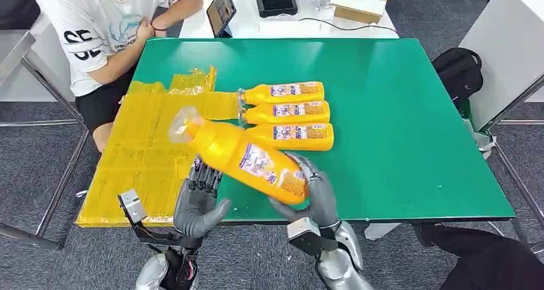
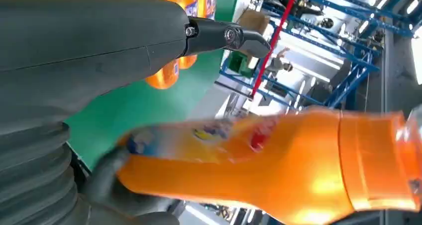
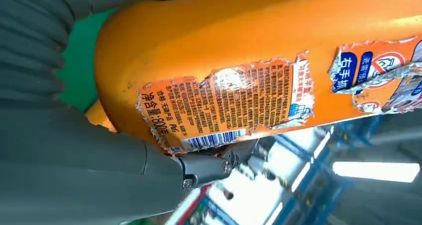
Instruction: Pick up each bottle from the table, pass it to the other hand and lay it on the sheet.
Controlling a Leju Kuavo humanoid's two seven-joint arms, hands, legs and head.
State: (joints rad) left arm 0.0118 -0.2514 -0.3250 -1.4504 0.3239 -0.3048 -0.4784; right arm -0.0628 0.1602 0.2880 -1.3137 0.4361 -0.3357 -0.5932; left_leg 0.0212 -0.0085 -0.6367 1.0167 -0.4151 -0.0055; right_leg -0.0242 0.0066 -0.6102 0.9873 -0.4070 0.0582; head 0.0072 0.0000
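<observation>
Right hand [image 1: 312, 197] grips base of orange bottle [image 1: 247, 156] held tilted above near edge of green desk [image 1: 410, 129], left hand [image 1: 197, 200] open just under its neck end, not clearly touching, 3 bottles [image 1: 287, 113] lying side by side beside yellow sheet [image 1: 144, 149], seated person [image 1: 109, 33] at far left corner.

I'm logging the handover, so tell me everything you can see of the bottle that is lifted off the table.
The lifted bottle is glossy orange plastic with a clear cap and a torn, peeling paper label bearing print and a barcode. It is tilted, cap up and toward the yellow sheet, above the table's near edge. The right hand grips its base end; the left hand, fingers apart, sits just beneath its neck end, contact unclear.
</observation>
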